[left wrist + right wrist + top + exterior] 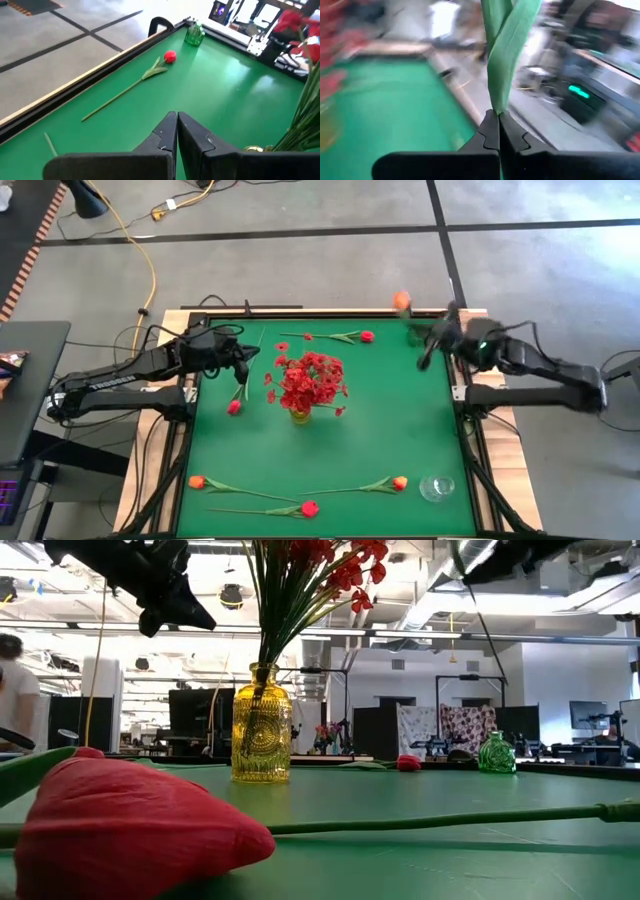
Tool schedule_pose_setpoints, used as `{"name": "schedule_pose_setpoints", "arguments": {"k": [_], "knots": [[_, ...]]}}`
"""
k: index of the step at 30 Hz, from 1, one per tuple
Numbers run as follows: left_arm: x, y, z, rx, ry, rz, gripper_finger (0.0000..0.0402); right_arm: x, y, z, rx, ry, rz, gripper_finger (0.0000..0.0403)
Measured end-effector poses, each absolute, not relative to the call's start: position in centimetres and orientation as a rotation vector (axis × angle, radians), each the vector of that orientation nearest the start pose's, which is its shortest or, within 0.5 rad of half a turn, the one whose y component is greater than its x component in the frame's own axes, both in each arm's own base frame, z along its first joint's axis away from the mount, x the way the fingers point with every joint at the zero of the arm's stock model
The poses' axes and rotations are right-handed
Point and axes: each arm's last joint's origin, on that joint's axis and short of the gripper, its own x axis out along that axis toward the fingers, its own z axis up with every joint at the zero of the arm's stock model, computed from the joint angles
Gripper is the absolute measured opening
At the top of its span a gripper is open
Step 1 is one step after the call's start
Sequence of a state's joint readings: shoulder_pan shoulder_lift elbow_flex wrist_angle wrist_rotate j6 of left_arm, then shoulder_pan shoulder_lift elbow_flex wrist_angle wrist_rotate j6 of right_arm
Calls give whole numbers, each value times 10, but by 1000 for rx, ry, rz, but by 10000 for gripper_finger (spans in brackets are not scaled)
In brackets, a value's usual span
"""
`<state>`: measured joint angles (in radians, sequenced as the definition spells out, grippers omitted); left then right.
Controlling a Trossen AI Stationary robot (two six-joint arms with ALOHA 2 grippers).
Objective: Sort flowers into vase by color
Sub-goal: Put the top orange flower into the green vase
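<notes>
- High view shows the right gripper (428,352) raised over the far right corner of the green felt tabletop (400,430), carrying an orange tulip-like bud on a thin green stem (402,301).
- Right wrist view: its fingers are pinched tight on that flower's stem and leaf (506,50), probably low down so the bloom rides clear; the bud itself is cut off here.
- Left gripper (243,360) hangs near the yellow ribbed glass vase (300,415) of bushy red sprigs (310,378), fingers closed, apparently empty.
- Small clear glass vase (437,487) sits empty at the near right, likely awaiting orange buds.
- Low view is partly blocked by a red-pink tulip bud (130,830).
</notes>
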<state>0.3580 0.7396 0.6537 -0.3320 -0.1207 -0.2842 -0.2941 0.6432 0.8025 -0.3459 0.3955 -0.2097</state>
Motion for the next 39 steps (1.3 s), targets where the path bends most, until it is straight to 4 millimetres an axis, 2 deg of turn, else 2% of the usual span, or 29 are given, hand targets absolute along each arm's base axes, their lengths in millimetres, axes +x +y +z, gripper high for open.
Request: {"name": "schedule_pose_setpoints", "arguments": {"k": [4, 8, 12, 15, 23, 39], "knots": [[151, 60, 281, -312, 353, 526, 0, 107, -75, 331, -78, 96, -919, 16], [151, 60, 281, -308, 353, 525, 0, 102, -97, 309, 10, -1, -1039, 15], [151, 60, 281, -309, 353, 525, 0, 104, -115, 294, 13, -18, -1126, 15], [151, 60, 281, -312, 351, 526, 0, 106, -124, 292, -32, 15, -1173, 15], [151, 60, 281, -299, 355, 524, 0, 112, -137, 285, -42, 51, -1256, 15], [150, 60, 279, -283, 388, 526, 0, 115, -140, 279, -9, 88, -1256, 15]]}}
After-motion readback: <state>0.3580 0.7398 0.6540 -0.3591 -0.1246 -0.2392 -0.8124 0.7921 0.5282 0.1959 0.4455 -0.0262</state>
